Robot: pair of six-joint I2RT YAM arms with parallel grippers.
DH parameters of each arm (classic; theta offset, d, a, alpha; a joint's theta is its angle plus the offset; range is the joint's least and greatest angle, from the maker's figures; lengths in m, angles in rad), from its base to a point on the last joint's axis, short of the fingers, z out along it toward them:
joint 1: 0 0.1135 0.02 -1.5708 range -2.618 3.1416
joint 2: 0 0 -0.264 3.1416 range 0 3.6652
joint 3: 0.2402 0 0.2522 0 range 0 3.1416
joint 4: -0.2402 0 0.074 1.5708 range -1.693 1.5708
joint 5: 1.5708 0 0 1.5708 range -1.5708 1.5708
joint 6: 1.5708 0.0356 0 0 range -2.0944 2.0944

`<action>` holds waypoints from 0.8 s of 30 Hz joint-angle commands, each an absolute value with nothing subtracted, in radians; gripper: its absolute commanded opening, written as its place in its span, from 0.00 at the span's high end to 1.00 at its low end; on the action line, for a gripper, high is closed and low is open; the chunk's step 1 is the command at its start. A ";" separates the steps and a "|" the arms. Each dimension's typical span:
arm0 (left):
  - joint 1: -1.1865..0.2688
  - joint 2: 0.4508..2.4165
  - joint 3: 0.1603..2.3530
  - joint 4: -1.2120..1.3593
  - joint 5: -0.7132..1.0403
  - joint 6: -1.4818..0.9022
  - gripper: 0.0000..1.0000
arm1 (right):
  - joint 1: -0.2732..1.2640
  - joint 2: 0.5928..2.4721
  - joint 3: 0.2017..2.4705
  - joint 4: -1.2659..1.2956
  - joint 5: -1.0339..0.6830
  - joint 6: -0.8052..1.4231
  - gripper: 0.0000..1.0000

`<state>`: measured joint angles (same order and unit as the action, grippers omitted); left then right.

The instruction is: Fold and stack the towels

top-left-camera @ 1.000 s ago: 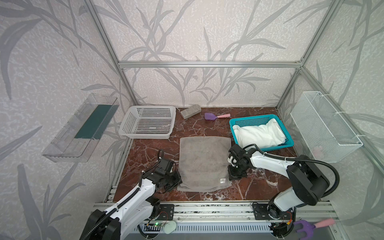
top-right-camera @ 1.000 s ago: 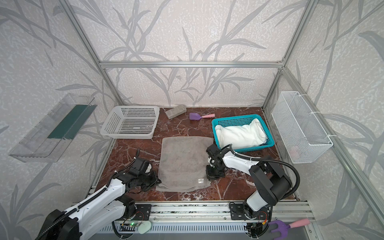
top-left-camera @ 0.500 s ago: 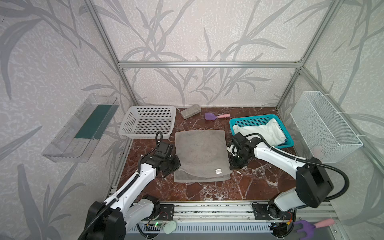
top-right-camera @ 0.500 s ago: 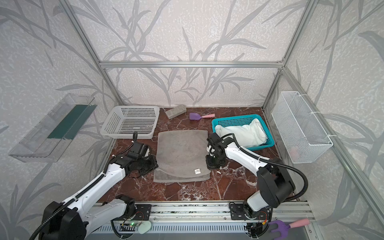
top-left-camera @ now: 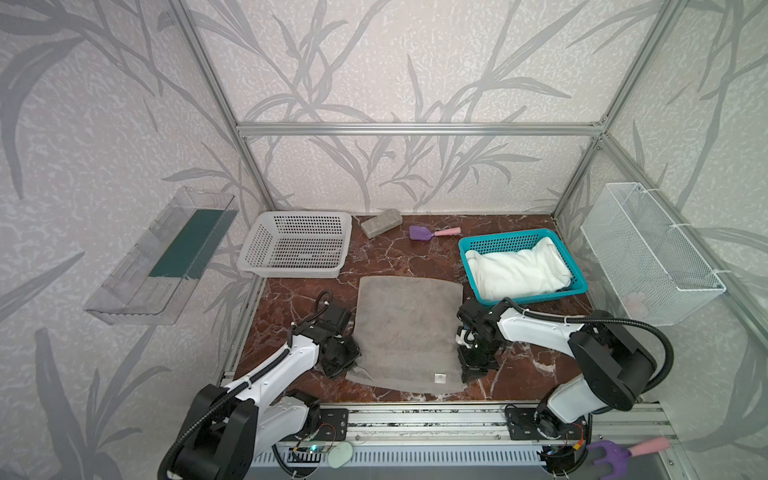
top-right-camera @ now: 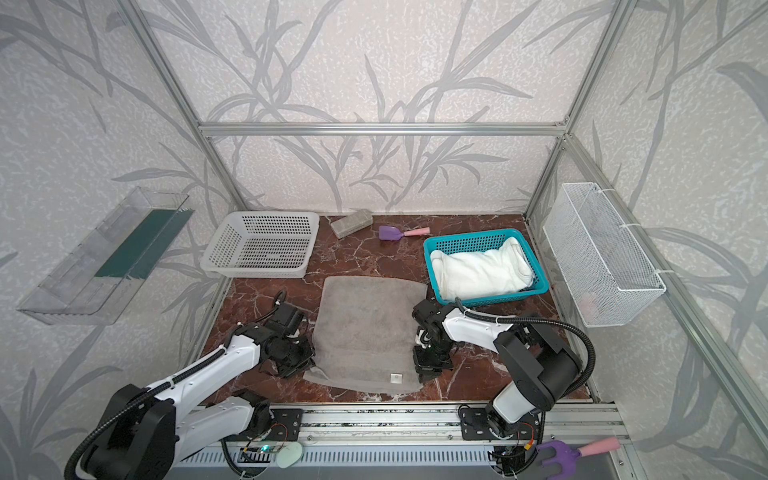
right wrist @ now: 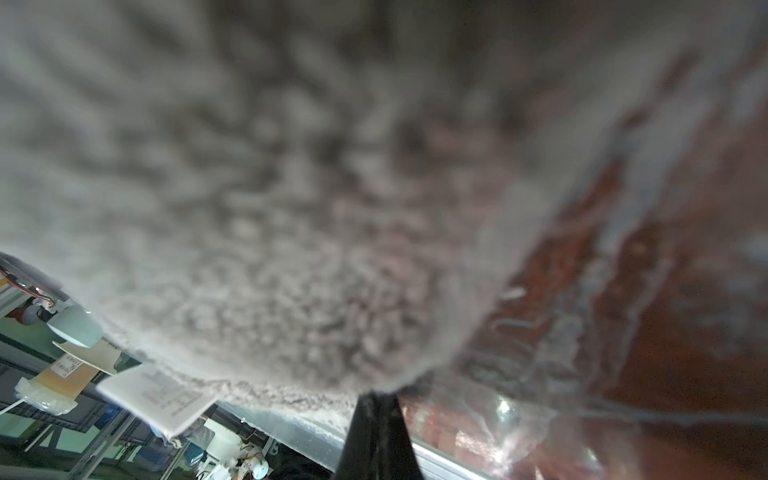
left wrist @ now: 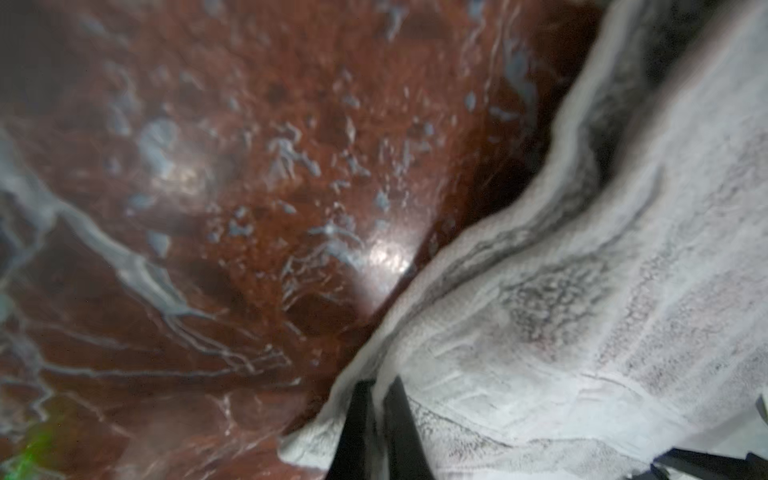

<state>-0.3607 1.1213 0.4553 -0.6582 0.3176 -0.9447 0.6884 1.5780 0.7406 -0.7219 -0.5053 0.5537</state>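
Observation:
A grey-taupe towel lies spread on the marble table, its near edge close to the front rail, with a small white label by its near right corner. My left gripper is shut on the towel's near left edge. Over at the near right corner, my right gripper is shut on the cloth. A white towel sits bunched in the blue basket.
A white perforated basket stands at the back left. Near the back wall lie a grey block and a purple scoop. A wire basket hangs on the right wall, a clear tray on the left.
Both grippers carried the grey towel away from the front, then drew it back. Its near edge now lies closer to the front rail than a second ago.

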 commanded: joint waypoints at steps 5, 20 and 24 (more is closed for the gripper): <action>-0.367 1.030 0.415 -0.716 0.182 -1.003 0.81 | 0.695 1.477 0.764 -0.773 -0.362 0.559 0.69; -0.471 1.036 0.727 -0.876 0.088 -0.869 0.82 | 0.828 1.491 0.944 -0.762 -0.357 0.572 0.66; -0.574 1.104 0.612 -0.767 0.135 -0.946 0.80 | 0.924 1.560 0.866 -0.634 -0.417 0.632 0.74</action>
